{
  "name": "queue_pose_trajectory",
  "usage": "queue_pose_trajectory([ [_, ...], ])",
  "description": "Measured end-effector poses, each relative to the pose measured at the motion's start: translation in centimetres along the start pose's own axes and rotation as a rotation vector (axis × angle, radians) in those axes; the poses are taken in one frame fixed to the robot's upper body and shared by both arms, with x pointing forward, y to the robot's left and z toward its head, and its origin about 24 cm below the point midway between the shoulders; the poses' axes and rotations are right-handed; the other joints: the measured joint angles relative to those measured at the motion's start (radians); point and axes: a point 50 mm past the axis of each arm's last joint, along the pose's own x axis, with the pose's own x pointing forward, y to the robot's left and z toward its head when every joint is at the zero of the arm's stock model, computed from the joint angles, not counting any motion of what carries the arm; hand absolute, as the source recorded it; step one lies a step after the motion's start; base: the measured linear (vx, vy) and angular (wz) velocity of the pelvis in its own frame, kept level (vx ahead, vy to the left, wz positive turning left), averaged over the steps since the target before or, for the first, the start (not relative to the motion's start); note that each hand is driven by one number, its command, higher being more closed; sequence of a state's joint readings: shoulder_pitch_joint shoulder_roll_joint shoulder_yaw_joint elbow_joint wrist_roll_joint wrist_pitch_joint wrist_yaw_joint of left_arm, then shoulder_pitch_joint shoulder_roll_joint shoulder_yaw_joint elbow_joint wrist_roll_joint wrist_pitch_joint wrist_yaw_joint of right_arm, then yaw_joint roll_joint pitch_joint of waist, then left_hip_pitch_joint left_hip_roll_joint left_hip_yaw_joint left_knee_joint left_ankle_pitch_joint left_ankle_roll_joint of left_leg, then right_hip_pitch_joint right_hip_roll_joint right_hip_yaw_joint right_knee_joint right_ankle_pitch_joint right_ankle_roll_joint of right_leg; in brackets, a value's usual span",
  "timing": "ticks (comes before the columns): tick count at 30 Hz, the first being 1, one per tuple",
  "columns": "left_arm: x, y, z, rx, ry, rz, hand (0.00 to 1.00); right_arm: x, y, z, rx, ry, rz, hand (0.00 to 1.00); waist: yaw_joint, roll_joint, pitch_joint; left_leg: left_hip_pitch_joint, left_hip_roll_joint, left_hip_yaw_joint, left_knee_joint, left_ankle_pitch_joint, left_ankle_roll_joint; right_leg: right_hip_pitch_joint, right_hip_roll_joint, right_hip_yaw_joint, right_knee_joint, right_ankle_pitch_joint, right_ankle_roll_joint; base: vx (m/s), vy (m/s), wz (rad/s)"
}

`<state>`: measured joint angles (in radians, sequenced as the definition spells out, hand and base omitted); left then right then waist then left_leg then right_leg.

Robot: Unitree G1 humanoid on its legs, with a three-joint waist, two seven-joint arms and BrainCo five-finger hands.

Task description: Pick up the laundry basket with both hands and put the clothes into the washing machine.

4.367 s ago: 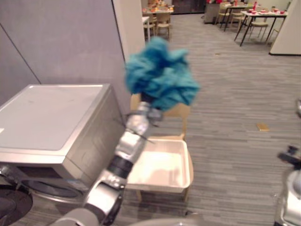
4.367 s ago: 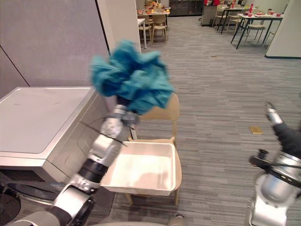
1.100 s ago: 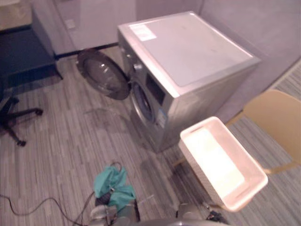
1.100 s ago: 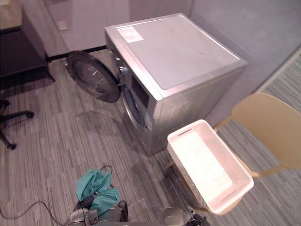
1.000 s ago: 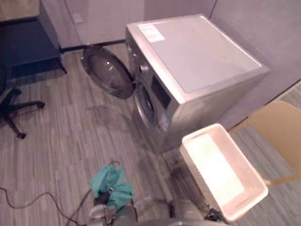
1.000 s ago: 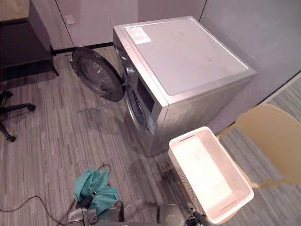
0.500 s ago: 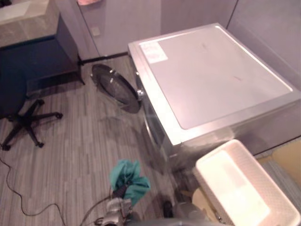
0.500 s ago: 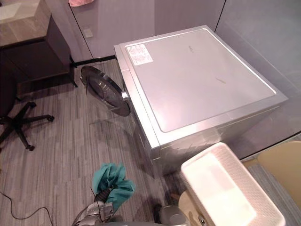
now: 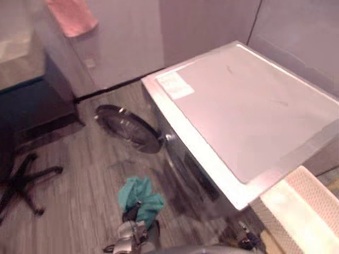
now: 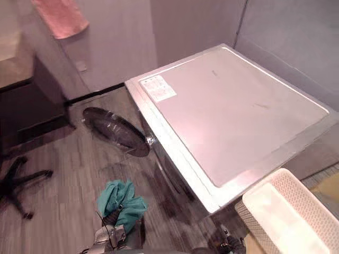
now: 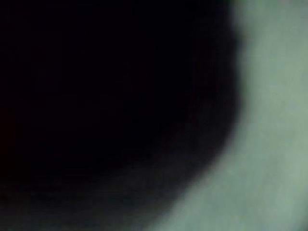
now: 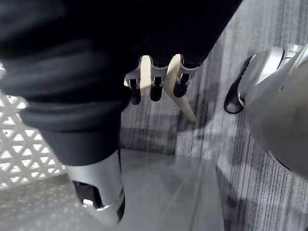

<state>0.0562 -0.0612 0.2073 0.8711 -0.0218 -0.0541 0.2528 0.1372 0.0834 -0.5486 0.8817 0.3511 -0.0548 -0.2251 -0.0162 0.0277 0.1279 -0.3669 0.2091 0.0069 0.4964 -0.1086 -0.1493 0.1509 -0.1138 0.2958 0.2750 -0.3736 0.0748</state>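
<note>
The teal cloth (image 9: 139,194) sits bunched on the end of the left hand (image 9: 131,216), clear of the floor. The fingers are buried in it, closed to hold it. Ahead of that hand the washing machine (image 10: 228,111) stands with its door (image 10: 114,129) swung open. The white basket (image 10: 253,221) lies well off to its right, beside the right hand (image 12: 155,77), which hangs with slack fingers and holds nothing.

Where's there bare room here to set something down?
The washing machine's top is bare except a label. Floor between its open door and the chair base is free. Crowded before the machine, where the left hand carries teal cloth.
</note>
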Motion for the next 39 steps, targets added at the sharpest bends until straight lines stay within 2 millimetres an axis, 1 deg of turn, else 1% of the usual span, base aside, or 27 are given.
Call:
queue_pose_trajectory([
  [1,0.3,0.8,-0.2,0.017,0.015,0.02,1.0,-0.1,-0.1,-1.3,-0.01,0.064,-0.01,0.0,-0.02,-0.037,-0.029,0.0,-0.022,0.036,0.009,-0.02,0.013,-0.03,-0.029,0.041,0.022,0.048,0.009,0.42,0.59,-0.62],
  [2,0.5,1.4,-0.3,0.041,0.029,0.034,1.0,-0.1,-0.6,-2.0,0.009,0.101,-0.038,0.0,-0.03,-0.045,-0.047,0.001,-0.036,0.052,0.003,-0.024,0.027,-0.063,-0.036,0.074,0.039,0.121,0.027,0.36,0.477,-0.34],
  [3,0.6,1.5,-0.4,0.056,0.033,0.034,1.0,-0.1,-0.9,-2.3,0.021,0.114,-0.056,0.0,-0.029,-0.044,-0.049,0.007,-0.042,0.06,-0.001,-0.027,0.033,-0.073,-0.038,0.094,0.046,0.154,0.04,0.36,0.443,-0.28],
  [4,0.6,1.9,-0.5,0.077,0.039,0.038,1.0,-0.1,-1.2,-2.6,0.035,0.137,-0.081,0.0,-0.028,-0.059,-0.059,0.022,-0.054,0.082,-0.022,-0.026,0.05,-0.094,-0.047,0.134,0.058,0.207,0.052,0.32,0.388,-0.36],
  [6,0.9,2.7,0.0,0.113,0.025,0.048,1.0,0.0,-0.7,-2.3,0.053,0.137,-0.075,0.0,-0.023,-0.06,-0.061,0.043,-0.056,0.127,-0.044,-0.036,0.073,-0.143,-0.033,0.17,0.053,0.226,0.074,0.26,0.37,-0.55],
  [9,1.1,3.5,-0.3,0.136,0.042,0.066,1.0,0.3,-0.5,-1.7,0.062,0.123,-0.074,0.0,-0.022,-0.056,-0.059,0.096,-0.051,0.207,-0.056,-0.049,0.096,-0.195,-0.032,0.152,0.102,0.283,0.098,0.07,0.175,-0.82],
  [10,1.0,3.8,-0.6,0.136,0.056,0.071,1.0,0.3,-0.3,-1.7,0.054,0.123,-0.058,0.0,-0.021,-0.027,-0.057,0.133,-0.043,0.249,-0.1,-0.048,0.098,-0.228,-0.027,0.111,0.124,0.322,0.091,0.0,0.136,-1.09],
  [12,0.9,3.9,-1.1,0.137,0.073,0.073,1.0,0.5,-0.2,-0.8,0.03,0.099,-0.05,0.0,-0.022,-0.014,-0.058,0.191,-0.033,0.317,-0.175,-0.025,0.114,-0.28,-0.029,0.009,0.159,0.361,0.053,-0.04,0.052,-1.07],
  [13,0.8,3.9,-1.3,0.136,0.078,0.074,1.0,0.5,-0.1,-0.8,0.015,0.098,-0.041,0.0,-0.03,0.004,-0.052,0.222,-0.022,0.34,-0.234,0.005,0.116,-0.302,-0.008,-0.063,0.183,0.312,0.045,-0.07,-0.124,-0.59],
  [14,0.9,3.7,-0.9,0.134,0.069,0.068,1.0,0.5,0.0,-1.0,0.008,0.102,-0.035,0.0,-0.038,-0.002,-0.051,0.246,-0.024,0.351,-0.29,0.038,0.112,-0.309,0.051,-0.103,0.16,0.245,0.039,-0.07,-0.169,-0.4],
  [15,1.0,3.6,-0.8,0.134,0.065,0.064,1.0,0.4,-0.1,-1.2,-0.002,0.109,-0.032,0.0,-0.04,-0.016,-0.052,0.253,-0.034,0.355,-0.307,0.049,0.108,-0.307,0.081,-0.107,0.109,0.231,0.031,-0.06,-0.188,-0.28],
  [16,1.0,3.4,-0.7,0.132,0.065,0.061,1.0,0.4,-0.3,-1.4,-0.015,0.114,-0.027,0.0,-0.037,-0.038,-0.054,0.263,-0.063,0.36,-0.332,0.057,0.102,-0.287,0.082,-0.141,0.046,0.2,-0.001,-0.05,-0.161,-0.23],
  [17,1.0,2.8,-0.9,0.129,0.081,0.038,1.0,0.5,-0.5,-1.3,-0.011,0.113,-0.034,0.0,-0.046,-0.053,-0.058,0.277,-0.087,0.354,-0.371,0.08,0.089,-0.24,0.061,-0.127,-0.04,0.178,-0.001,-0.05,-0.167,0.01],
  [18,0.8,1.6,-1.3,0.128,0.103,-0.002,1.0,0.7,-1.1,-0.8,0.016,0.103,-0.058,0.0,-0.067,-0.03,-0.051,0.288,-0.095,0.326,-0.415,0.112,0.09,-0.238,0.063,-0.143,-0.049,0.183,-0.023,-0.04,-0.132,0.17],
  [20,0.4,0.3,-1.7,0.101,0.12,-0.037,1.0,0.8,-1.9,-0.7,0.056,0.101,-0.091,0.0,-0.063,-0.018,-0.026,0.327,-0.106,0.292,-0.466,0.129,0.085,-0.228,0.072,-0.142,-0.032,0.179,-0.03,-0.02,-0.073,0.01],
  [23,0.1,0.2,-2.4,0.08,0.139,-0.034,1.0,0.8,-2.7,-0.8,0.076,0.103,-0.115,0.0,-0.051,0.001,-0.022,0.381,-0.095,0.292,-0.483,0.141,0.069,-0.187,0.079,-0.142,-0.03,0.176,-0.036,-0.03,-0.051,-0.05],
  [24,0.3,0.1,-1.7,0.06,0.111,-0.029,1.0,0.7,-2.5,-0.9,0.081,0.1,-0.107,0.0,-0.057,0.0,-0.02,0.335,-0.082,0.272,-0.391,0.108,0.037,-0.188,0.078,-0.158,-0.019,0.169,-0.04,-0.05,-0.053,0.31],
  [26,0.3,-0.4,-0.5,0.029,0.058,-0.037,1.0,0.5,-2.3,-1.2,0.084,0.104,-0.101,0.0,-0.055,0.008,0.002,0.228,-0.045,0.234,-0.157,0.042,0.026,-0.174,0.078,-0.194,-0.003,0.158,-0.042,-0.11,-0.021,0.54],
  [29,0.1,-0.1,-0.6,-0.011,0.049,-0.021,1.0,0.2,-1.5,-1.6,0.03,0.099,-0.061,0.0,-0.034,-0.011,0.02,0.125,-0.012,0.211,0.103,0.029,0.037,-0.175,0.068,-0.197,0.075,0.094,-0.047,-0.12,0.028,0.24],
  [30,0.1,-0.1,-0.5,-0.013,0.046,-0.021,1.0,0.2,-1.3,-1.6,0.017,0.094,-0.05,0.0,-0.03,-0.01,0.02,0.119,-0.011,0.214,0.121,0.021,0.049,-0.176,0.062,-0.19,0.084,0.089,-0.045,-0.05,0.152,-0.22],
  [32,0.0,0.4,-0.6,-0.043,0.044,-0.001,1.0,0.3,-0.2,-0.3,-0.018,0.039,-0.003,0.0,-0.02,0.004,0.015,0.11,0.0,0.186,0.154,-0.045,0.115,-0.198,0.058,-0.128,0.102,0.079,-0.03,-0.02,0.234,-0.68],
  [33,0.0,0.6,-0.7,-0.051,0.044,0.007,1.0,0.2,0.0,0.0,-0.021,0.026,0.007,0.0,-0.018,0.003,0.015,0.111,0.0,0.159,0.144,-0.059,0.111,-0.212,0.057,-0.105,0.113,0.074,-0.021,0.04,0.3,-0.93],
  [34,0.0,0.7,-0.7,-0.065,0.048,0.017,1.0,0.3,0.4,0.3,-0.025,0.013,0.02,0.0,-0.014,0.004,0.015,0.115,-0.008,0.068,0.11,-0.085,0.094,-0.241,0.057,-0.061,0.129,0.063,-0.003,0.1,0.435,-1.07],
  [35,0.0,0.8,-0.8,-0.065,0.052,0.021,1.0,0.3,0.4,0.4,-0.029,0.01,0.02,0.0,-0.003,0.006,0.006,0.13,-0.039,-0.034,0.06,-0.148,0.057,-0.274,0.057,-0.004,0.142,0.055,0.017,0.12,0.421,-1.16],
  [36,-0.1,0.8,-1.0,-0.064,0.057,0.024,1.0,0.3,0.3,0.5,-0.031,0.008,0.015,0.0,0.003,0.02,-0.01,0.149,-0.053,-0.06,0.014,-0.2,0.049,-0.294,0.059,0.024,0.145,0.054,0.036,0.14,0.443,-0.99],
  [37,0.0,1.1,-1.0,-0.055,0.061,0.037,1.0,0.2,0.1,-0.2,-0.036,0.033,0.01,0.0,-0.004,-0.017,-0.016,0.151,-0.092,-0.024,0.0,-0.202,0.055,-0.31,0.042,0.076,0.135,0.062,0.077,0.15,0.377,-0.67],
  [39,0.2,1.8,-1.2,-0.039,0.07,0.063,1.0,0.0,-0.6,-1.2,-0.023,0.067,-0.017,0.0,-0.013,-0.037,-0.023,0.149,-0.122,0.017,0.028,-0.215,0.076,-0.297,0.015,0.123,0.092,0.092,0.099,0.14,0.345,-0.5],
])
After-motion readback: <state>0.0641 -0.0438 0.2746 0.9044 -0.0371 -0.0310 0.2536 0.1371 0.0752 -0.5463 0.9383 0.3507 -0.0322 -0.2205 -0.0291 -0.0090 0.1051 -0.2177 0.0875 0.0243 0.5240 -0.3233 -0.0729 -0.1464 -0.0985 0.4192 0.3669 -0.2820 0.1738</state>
